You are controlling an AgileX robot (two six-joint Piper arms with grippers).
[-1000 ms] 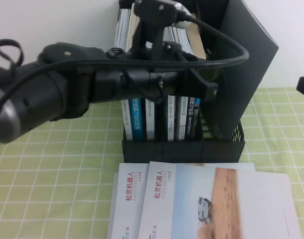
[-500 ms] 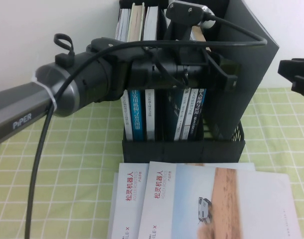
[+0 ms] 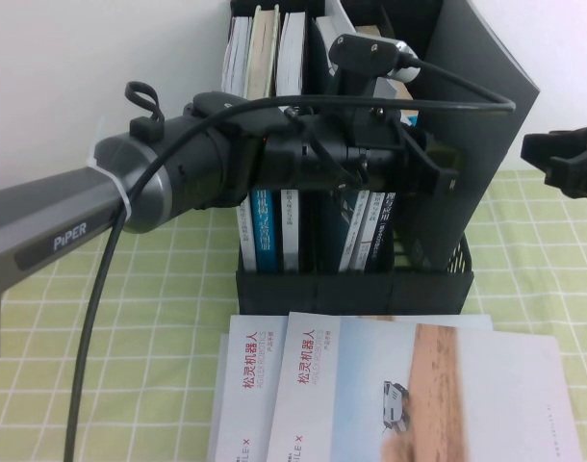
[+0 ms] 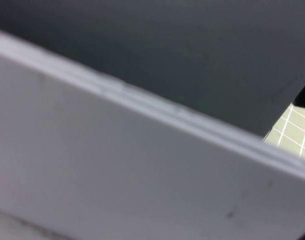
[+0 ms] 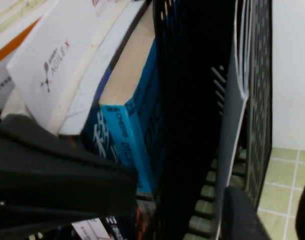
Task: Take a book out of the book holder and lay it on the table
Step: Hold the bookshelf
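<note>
We judge the book thin, light, floppy; best pinched at its top edge. Left claw sits against it, grip unclear. Right claw hovers far right, state unclear.

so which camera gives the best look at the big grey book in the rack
The high view: the book stands tilted at the book holder's right end, the left tool against it. The left wrist view shows only its blurred cover, the right wrist view its thin edge. The right tool waits aside.

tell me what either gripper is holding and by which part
Cannot be told. The left gripper reaches across the holder to the grey book, its grip hidden. The right gripper hangs apart, holding nothing.
</note>
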